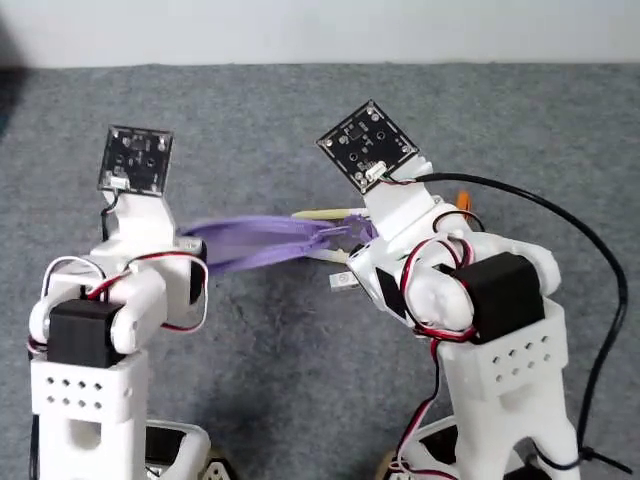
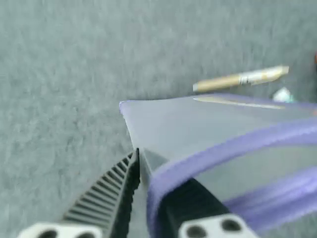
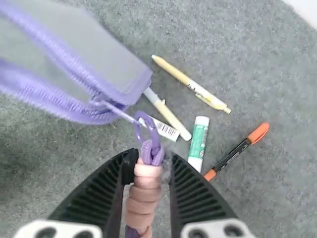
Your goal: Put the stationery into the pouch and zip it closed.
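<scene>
At nine o'clock of the pouch (image 1: 250, 243), which looks soft and light, the left pincer (image 2: 143, 168) clamps its end; at three o'clock the right pincer (image 3: 151, 157) pinches the zipper cord (image 3: 142, 191).

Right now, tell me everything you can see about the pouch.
The pouch is a flat case, grey fabric panels edged with a lilac zip and trim. It stretches between both arms over the grey carpet. The left gripper clamps one end; the right gripper pinches the pull cord tied to a lilac ring at the zip's other end. Whether the zip is open, I cannot tell.
</scene>
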